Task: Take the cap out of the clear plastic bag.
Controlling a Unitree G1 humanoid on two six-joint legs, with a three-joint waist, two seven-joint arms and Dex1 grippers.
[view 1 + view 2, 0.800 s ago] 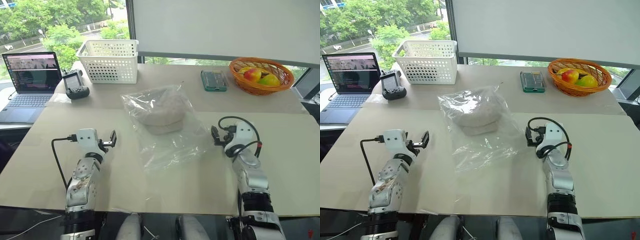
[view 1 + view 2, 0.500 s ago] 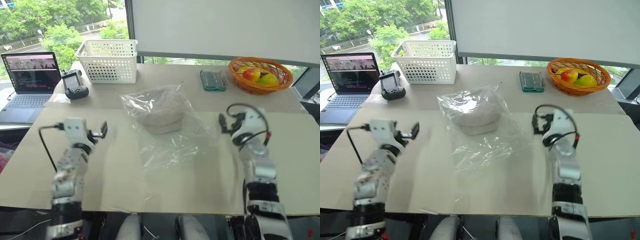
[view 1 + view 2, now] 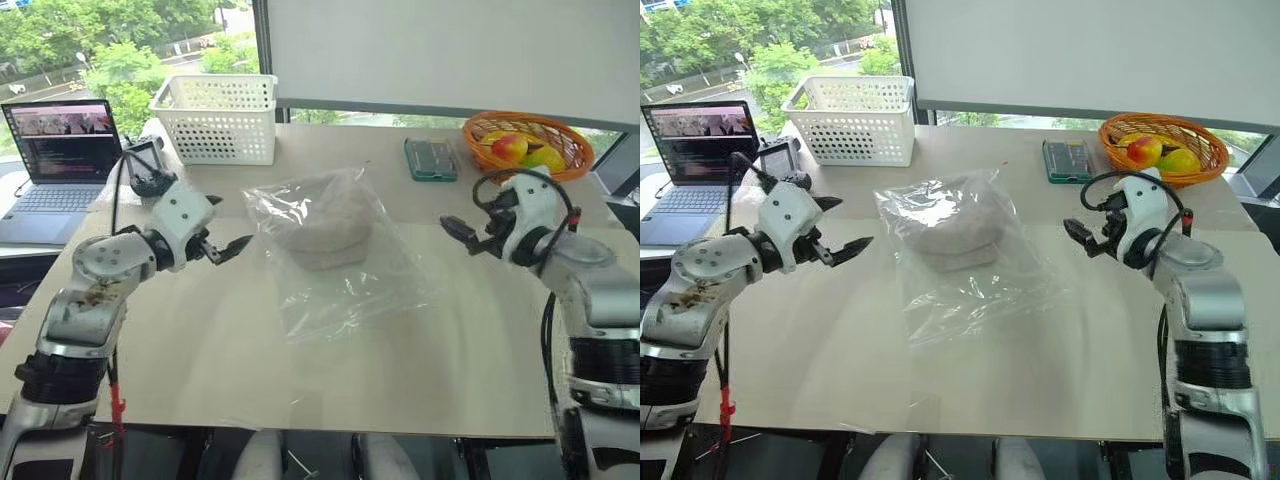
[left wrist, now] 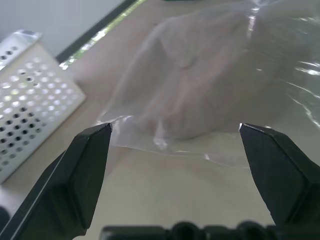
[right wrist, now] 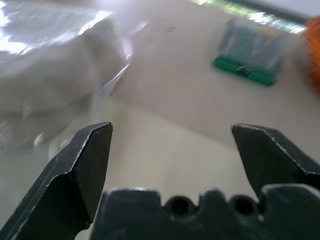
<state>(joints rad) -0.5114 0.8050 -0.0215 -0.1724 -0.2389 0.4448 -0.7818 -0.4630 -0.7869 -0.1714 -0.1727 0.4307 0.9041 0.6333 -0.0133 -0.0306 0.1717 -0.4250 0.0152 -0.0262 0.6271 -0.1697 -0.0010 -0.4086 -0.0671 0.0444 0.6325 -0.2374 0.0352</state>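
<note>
The clear plastic bag (image 3: 335,250) lies flat mid-table with the cap (image 3: 322,222) inside its far end (brim nearest the robot). The left gripper (image 3: 228,249) hovers at the bag's nine o'clock, fingers spread, apart from it. The right gripper (image 3: 459,231) hovers at three o'clock, fingers parted.

two silver-grey metal arms with white wrist housings and black end effectors

each arm is a chain of rounded, brushed-metal segments with dark joint bands; the left arm's is scuffed and speckled. black cables loop over both white wrist housings. the left end effector (image 3: 228,247) and right end effector (image 3: 452,226) each carry two black, wedge-shaped fingers (image 4: 85,175) with angled tips.
</note>
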